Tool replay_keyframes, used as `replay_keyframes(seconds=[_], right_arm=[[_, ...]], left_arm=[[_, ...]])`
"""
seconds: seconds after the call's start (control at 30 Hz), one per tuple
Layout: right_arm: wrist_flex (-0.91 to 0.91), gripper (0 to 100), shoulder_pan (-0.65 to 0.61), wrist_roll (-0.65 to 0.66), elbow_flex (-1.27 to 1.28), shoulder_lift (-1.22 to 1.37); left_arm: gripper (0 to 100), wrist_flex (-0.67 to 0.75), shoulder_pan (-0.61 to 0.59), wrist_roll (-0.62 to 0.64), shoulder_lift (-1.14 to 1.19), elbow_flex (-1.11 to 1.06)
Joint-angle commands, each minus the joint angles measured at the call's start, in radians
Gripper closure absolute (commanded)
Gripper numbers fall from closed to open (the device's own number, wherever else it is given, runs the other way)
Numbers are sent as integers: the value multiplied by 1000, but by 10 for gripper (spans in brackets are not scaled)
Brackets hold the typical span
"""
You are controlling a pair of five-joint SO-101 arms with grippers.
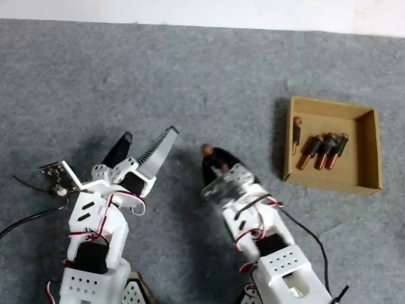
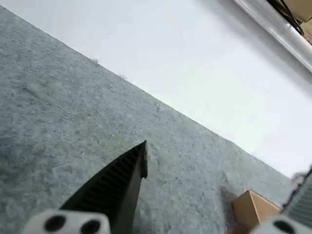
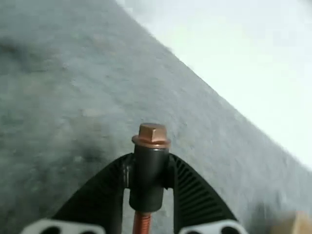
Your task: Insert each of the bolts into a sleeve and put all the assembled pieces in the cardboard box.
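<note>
We have right gripper [image 3: 148, 165] clamped on the black sleeve [image 3: 147, 183] at frame centre, copper bolt [image 3: 152, 134] seated through it: light, rigid, likely slick, so we'd grip by the sleeve body; left gripper [image 1: 149, 134] gapes empty, cardboard box [image 1: 370, 149] at right.

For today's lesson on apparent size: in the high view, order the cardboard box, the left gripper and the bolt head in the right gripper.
Largest: cardboard box.
Then: left gripper.
Smallest: bolt head.

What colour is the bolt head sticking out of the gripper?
Copper: the bolt head tops a black sleeve, best seen in the right wrist view.
</note>
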State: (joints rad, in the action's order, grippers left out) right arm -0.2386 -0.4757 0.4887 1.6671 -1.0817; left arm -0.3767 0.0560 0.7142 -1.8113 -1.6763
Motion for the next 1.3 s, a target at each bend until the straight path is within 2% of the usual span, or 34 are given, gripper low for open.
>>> replay_keyframes(seconds=[0.0, 0.27, 0.37, 0.47, 0.63, 0.77, 0.87, 1.0, 1.13, 1.27], right_arm=[[-38, 994, 140, -147, 16, -13], [-30, 994, 506, -361, -116, 13], [-7, 994, 610, -413, -295, 162], [114, 994, 657, -413, -572, 423], [311, 994, 697, -417, -1024, 885], [518, 978, 704, -413, -1311, 1156], [730, 880, 704, -413, -1486, 1268], [911, 768, 693, -411, -1643, 1313], [998, 767, 694, -417, -1687, 1253], [992, 767, 662, -439, -1537, 1044]], left_arm=[[558, 20, -10, 9, -8, -19], [558, 17, -13, -44, -4, -19], [558, -9, -12, -46, -7, -19], [558, -18, -8, -48, -7, -19], [558, -20, -13, -48, -5, -19], [558, -21, -13, -48, -4, -19], [558, -21, -13, -48, -4, -19], [558, -21, -13, -48, -4, -19], [558, -21, -13, -48, -4, -19], [558, -28, -13, -49, -4, -19]])
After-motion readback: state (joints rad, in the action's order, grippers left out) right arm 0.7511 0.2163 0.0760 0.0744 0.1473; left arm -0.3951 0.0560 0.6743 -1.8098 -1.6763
